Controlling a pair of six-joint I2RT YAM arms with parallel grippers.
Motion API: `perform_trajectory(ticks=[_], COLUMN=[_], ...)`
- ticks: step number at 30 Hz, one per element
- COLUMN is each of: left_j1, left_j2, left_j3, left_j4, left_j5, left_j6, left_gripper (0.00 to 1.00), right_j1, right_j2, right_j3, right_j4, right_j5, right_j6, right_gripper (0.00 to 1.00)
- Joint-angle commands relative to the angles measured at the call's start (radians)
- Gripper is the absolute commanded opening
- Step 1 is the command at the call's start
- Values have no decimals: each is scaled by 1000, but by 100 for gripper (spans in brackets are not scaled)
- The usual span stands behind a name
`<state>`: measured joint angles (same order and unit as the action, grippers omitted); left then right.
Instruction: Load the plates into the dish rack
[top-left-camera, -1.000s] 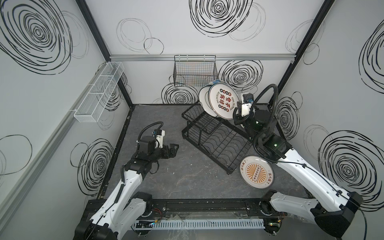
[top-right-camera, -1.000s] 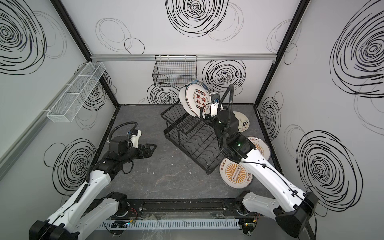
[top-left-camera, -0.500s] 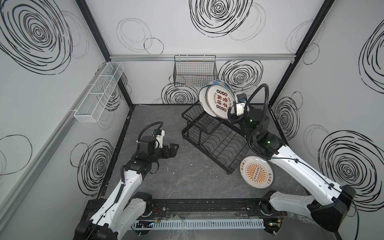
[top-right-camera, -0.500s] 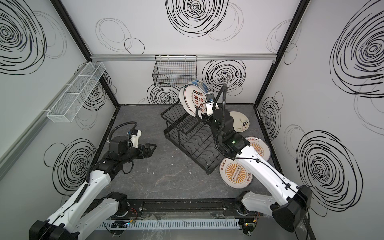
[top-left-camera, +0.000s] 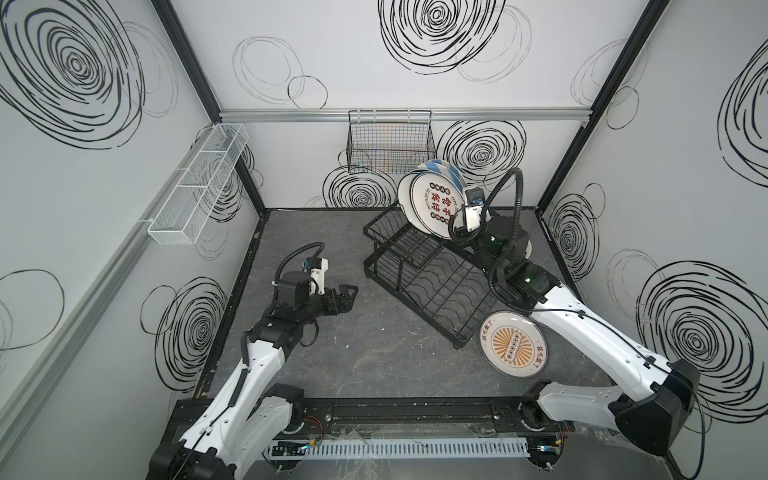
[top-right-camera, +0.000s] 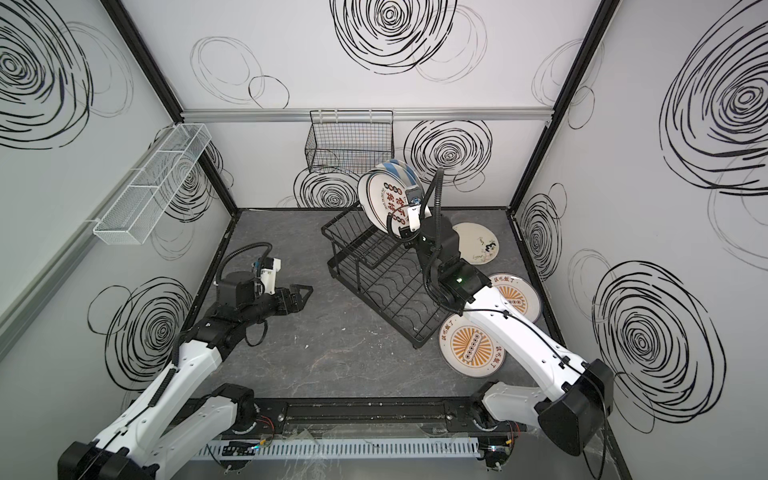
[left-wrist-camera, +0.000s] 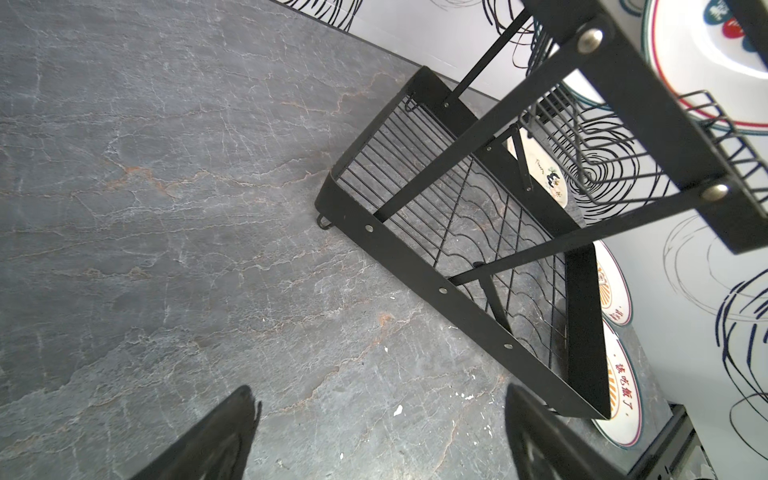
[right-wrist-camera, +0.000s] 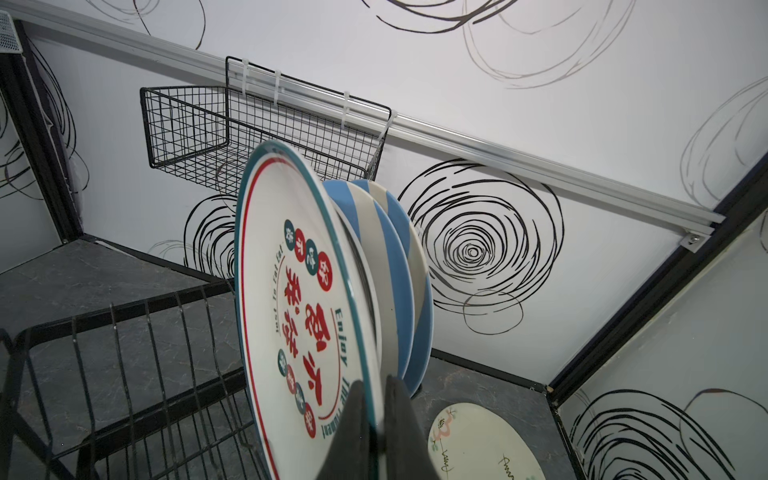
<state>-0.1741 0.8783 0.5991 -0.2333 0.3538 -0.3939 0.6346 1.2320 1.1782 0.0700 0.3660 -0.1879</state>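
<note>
Shifted left, character plate (top-left-camera: 432, 205) now overlaps striped plates (top-left-camera: 448, 171) in dish rack (top-left-camera: 411, 246).

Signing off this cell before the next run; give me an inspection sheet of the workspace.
Surface: dark grey marbled tabletop.
Job's things: lettered plate upright over the dish rack upper shelf; two blue striped plates stand behind it; two sunburst plates and a floral plate lie flat on the tabletop.
Clutter: small white flecks.
Grippers: left gripper open, empty; right gripper shut on the lettered plate's rim.
Cables: black hose looped at each wrist.
Surroundings: black wire basket, white mesh basket on walls.
</note>
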Motion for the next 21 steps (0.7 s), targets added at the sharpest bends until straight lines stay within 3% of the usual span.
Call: perform_trajectory(ticks=[1, 21], left_j1=[-4, -9], left_j2=[-10, 26], left_j3=[-6, -10], left_j4=[60, 98], left_j5=[12, 25], left_j6=[-16, -20], left_gripper=[96, 96], right_j1=[-1, 5], right_j2=[0, 84], right_j3=[-3, 50], right_j4=[89, 102], right_j5=[-37, -82], right_j6=[-20, -62], right_gripper=[0, 0])
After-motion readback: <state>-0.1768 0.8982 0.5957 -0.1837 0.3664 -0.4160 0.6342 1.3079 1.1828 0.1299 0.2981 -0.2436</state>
